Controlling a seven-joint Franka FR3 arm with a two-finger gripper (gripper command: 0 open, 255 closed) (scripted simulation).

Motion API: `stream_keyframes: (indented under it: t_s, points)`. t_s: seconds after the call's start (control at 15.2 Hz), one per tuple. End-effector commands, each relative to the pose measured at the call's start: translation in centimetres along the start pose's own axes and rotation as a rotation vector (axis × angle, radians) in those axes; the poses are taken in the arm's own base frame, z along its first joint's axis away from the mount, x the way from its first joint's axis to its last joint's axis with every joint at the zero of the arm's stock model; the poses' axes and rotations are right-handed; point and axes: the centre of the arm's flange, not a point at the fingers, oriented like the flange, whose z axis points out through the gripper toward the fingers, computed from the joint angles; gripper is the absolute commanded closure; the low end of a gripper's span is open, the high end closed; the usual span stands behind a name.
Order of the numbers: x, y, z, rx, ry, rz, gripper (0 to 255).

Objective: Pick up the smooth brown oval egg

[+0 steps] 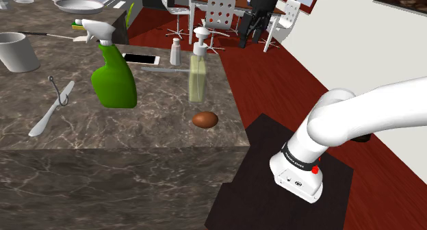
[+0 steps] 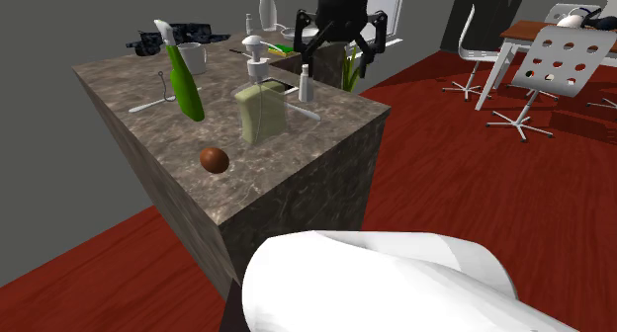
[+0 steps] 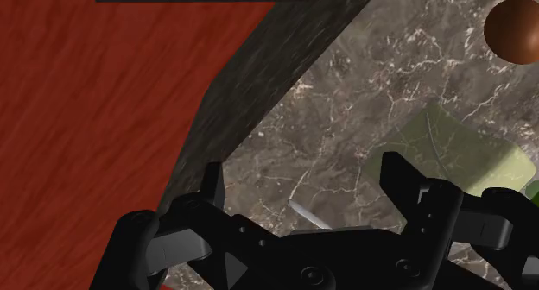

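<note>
Dark veined stone counter block (image 1: 157,126), red-brown wood plank floor (image 1: 274,71) around it, white perforated swivel chairs (image 2: 561,58) by a brown wooden dining table (image 2: 529,31), plain grey wall (image 2: 59,24) behind, possibly a bright window (image 2: 396,4) further back, even flat light

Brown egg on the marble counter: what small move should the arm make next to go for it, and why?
Probably slide the open black tool sideways toward the smooth brown oval egg before lowering. In the wrist view the egg sits well outside the fingers, not between them, while the pale green soap dispenser shows beside one finger, so descending now would likely miss.
</note>
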Motion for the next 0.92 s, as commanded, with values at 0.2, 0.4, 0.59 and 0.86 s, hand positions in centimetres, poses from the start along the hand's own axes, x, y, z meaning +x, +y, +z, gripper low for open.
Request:
stream_keyframes:
  t_s: [0.2, 0.4, 0.59, 0.86]
  points:
    - [-0.6, -3.8, 1.6, -0.019, -0.006, -0.003, 0]
    - [-1.3, -7.7, 3.3, -0.038, -0.013, -0.007, 0]
    - [-1.9, -11.4, 5.0, -0.056, -0.019, -0.010, 0]
    - [-2.8, -16.4, 7.4, -0.082, -0.028, -0.014, 0]
